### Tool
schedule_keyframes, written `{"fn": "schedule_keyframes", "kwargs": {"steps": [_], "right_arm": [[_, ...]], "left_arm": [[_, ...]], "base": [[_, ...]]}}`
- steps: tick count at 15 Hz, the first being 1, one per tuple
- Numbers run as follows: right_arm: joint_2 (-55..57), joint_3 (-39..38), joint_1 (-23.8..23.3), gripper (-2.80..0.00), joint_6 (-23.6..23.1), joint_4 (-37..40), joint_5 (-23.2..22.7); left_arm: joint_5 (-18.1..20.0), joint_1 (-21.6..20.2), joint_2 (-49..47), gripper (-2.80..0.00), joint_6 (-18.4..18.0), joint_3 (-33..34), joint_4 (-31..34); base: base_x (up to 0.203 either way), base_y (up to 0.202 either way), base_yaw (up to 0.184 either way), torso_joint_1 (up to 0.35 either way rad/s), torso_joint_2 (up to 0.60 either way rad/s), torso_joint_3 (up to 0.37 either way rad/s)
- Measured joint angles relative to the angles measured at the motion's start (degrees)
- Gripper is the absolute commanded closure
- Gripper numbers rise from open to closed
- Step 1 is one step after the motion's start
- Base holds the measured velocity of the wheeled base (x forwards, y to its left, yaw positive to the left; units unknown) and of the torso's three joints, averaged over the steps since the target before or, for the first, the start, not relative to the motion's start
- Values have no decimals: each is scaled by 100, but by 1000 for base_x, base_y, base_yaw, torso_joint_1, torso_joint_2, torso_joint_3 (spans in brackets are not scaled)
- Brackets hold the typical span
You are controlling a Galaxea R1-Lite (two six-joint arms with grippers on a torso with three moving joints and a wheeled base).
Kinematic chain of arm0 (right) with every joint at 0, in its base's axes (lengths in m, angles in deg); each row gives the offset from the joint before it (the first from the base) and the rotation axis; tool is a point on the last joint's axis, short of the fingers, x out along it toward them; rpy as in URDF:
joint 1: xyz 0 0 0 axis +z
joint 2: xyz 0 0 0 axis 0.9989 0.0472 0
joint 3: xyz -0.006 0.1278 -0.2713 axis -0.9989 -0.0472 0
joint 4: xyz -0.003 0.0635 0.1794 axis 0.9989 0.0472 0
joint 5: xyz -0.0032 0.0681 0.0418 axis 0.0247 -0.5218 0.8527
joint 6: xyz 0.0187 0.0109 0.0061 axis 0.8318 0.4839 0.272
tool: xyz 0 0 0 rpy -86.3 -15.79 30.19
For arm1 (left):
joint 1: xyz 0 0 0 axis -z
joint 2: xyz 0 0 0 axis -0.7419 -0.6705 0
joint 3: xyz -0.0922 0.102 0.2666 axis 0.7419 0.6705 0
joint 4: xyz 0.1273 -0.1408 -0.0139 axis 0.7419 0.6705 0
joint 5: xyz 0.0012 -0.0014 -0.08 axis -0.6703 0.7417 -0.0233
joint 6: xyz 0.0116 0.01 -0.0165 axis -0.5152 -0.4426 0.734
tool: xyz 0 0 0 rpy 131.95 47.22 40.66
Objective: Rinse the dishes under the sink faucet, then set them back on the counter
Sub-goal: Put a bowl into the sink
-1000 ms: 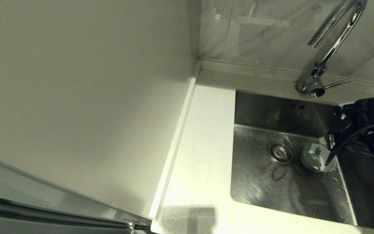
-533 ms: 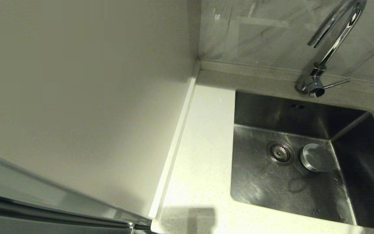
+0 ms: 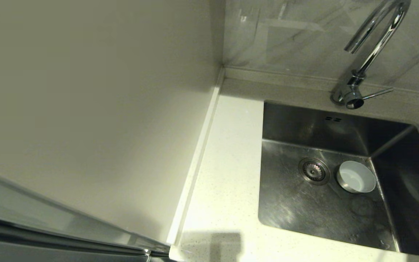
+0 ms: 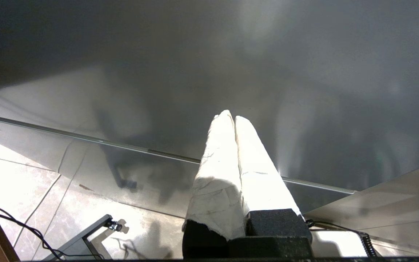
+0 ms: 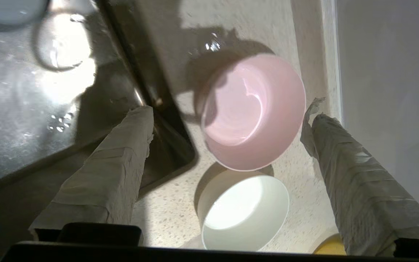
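The sink [image 3: 326,214] is a deep rectangular basin of brushed steel, streaked and spotted with water, with one round metal drain [image 3: 314,170] in its floor and two small overflow slots high on the far wall. Just right of the drain, close by it without touching, one pale blue-grey bowl [image 3: 356,177] stands upright on the floor, round, smooth and plastic-looking. Behind the basin rises one faucet [image 3: 371,47], a shiny chrome gooseneck with a thin straight lever pointing right from its base. The counter [image 3: 227,174] is flat, off-white and finely speckled; it runs along the left, far and near sides of the sink. A plain cream wall panel [image 3: 86,109] stands left of it, and glossy marbled tiles back the faucet.

Neither arm shows in the head view. In the right wrist view the right gripper [image 5: 227,109] hangs over the counter strip by the basin's edge, its two tape-wrapped fingers [image 5: 351,182] spread wide apart, holding nothing. Between and below them sits one pale pink bowl [image 5: 253,112], glossy inside, tilted, its rim overlapping one whitish bowl [image 5: 244,213] nearer the camera. A yellow object peeps in at that view's edge, too cut off to tell.

The left gripper [image 4: 230,116] is off by itself above a tiled floor, its white-wrapped fingers pressed together on nothing.

No writing can be read.
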Motion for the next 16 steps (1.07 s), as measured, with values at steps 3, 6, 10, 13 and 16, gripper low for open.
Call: {"fn": "schedule_keyframes", "kwargs": {"steps": [3, 6, 10, 13, 16], "right_arm": [[442, -34, -362, -280, 2, 15, -106], [838, -175, -506, -280, -15, -2, -128], [1176, -267, -525, -280, -38, -27, -152], [1338, -425, -520, -280, -168, -35, -273], [1456, -530, -506, -280, -311, -35, -397]], "left_arm": [[-1, -2, 0, 0, 1, 0, 0], [-4, -2, 0, 0, -2, 0, 0], [-1, -2, 0, 0, 1, 0, 2], [-2, -2, 0, 0, -2, 0, 2], [-1, -2, 0, 0, 1, 0, 0]], "base": [[0, 0, 0, 0, 0, 0], [0, 0, 0, 0, 0, 0], [0, 0, 0, 0, 0, 0], [0, 0, 0, 0, 0, 0], [0, 0, 0, 0, 0, 0]]}}
